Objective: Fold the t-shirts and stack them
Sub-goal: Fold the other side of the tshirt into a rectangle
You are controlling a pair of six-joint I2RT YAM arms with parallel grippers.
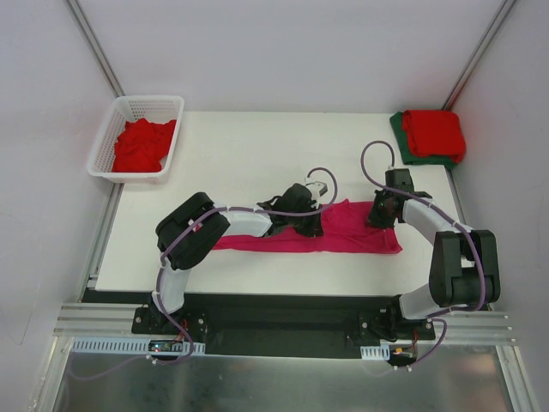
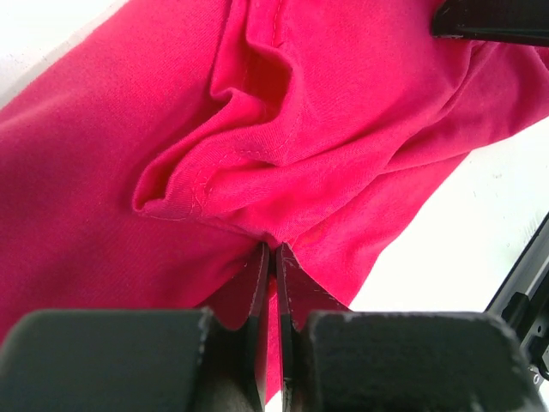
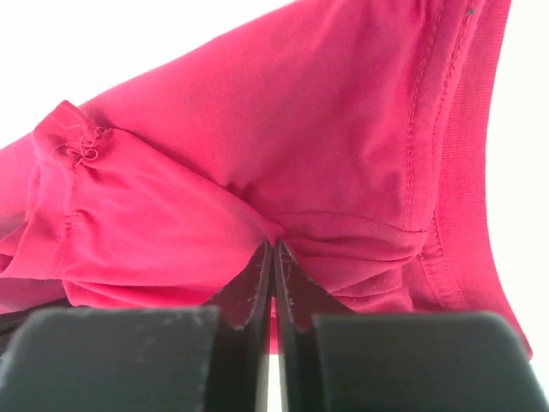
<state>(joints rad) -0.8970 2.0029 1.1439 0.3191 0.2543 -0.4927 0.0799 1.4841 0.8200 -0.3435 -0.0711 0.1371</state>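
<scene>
A magenta-pink t-shirt [image 1: 339, 233] lies stretched in a long band across the near middle of the table. My left gripper [image 1: 302, 221] is down on its middle and is shut on a bunched fold of the pink cloth [image 2: 257, 172]. My right gripper [image 1: 382, 210] is at the shirt's right end, shut on a pinch of the cloth beside a stitched hem [image 3: 412, 154]. A folded red t-shirt [image 1: 434, 133] rests on a dark green one [image 1: 401, 129] at the table's far right corner. More red t-shirts [image 1: 141, 144] lie crumpled in the basket.
A white lattice basket [image 1: 109, 137] stands at the far left corner of the white table [image 1: 249, 150]. White walls enclose the table on three sides. The arm bases are bolted on a dark rail [image 1: 283, 322] at the near edge.
</scene>
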